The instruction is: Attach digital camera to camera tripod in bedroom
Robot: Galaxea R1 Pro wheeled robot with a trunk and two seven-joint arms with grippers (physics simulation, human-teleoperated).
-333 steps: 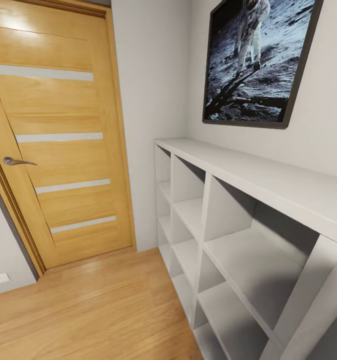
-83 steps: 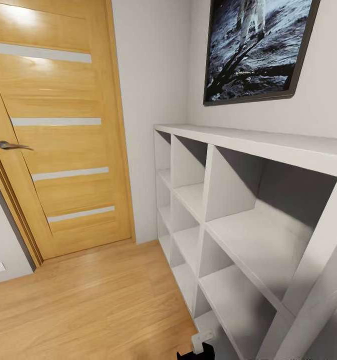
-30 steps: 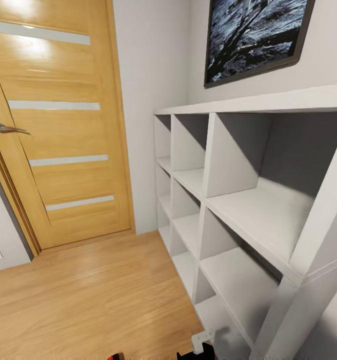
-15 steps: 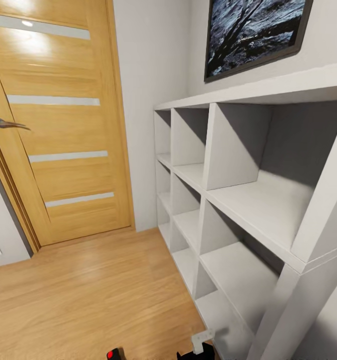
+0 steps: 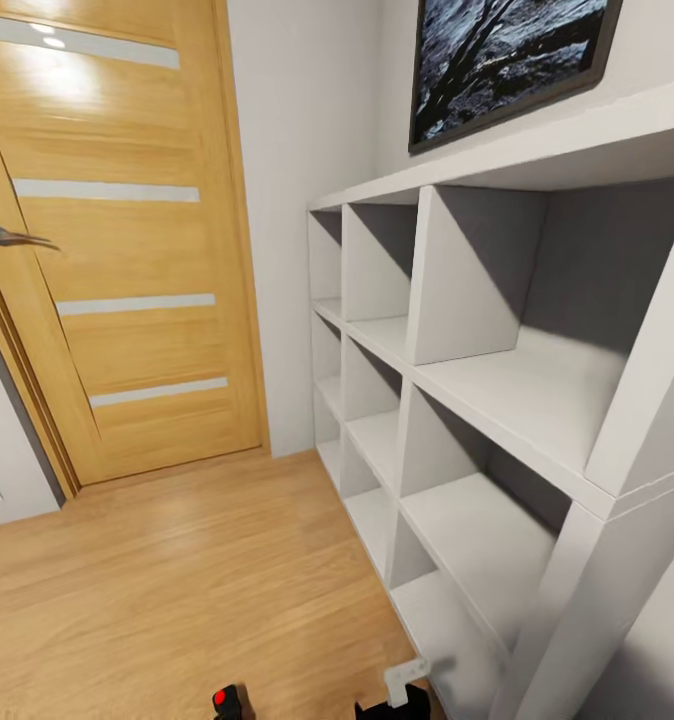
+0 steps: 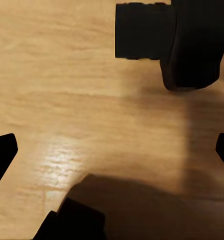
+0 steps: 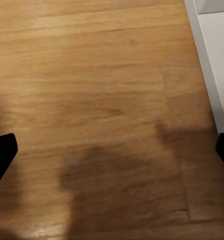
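Shelf (image 5: 497,400) of white cubbies on our right, wooden door (image 5: 117,240) with a metal handle (image 5: 15,238) ahead.
We look down over light wood floor (image 5: 177,580) beneath a dark-framed picture (image 5: 507,60) on the white wall. Both wrist views show that floor between widely spread fingertips: the left gripper (image 6: 112,152) and the right gripper (image 7: 112,150) stand open and hold nothing. At the head view's lower edge we see a small dark thing with a red dot (image 5: 220,697); we cannot tell whether it is the digital camera.
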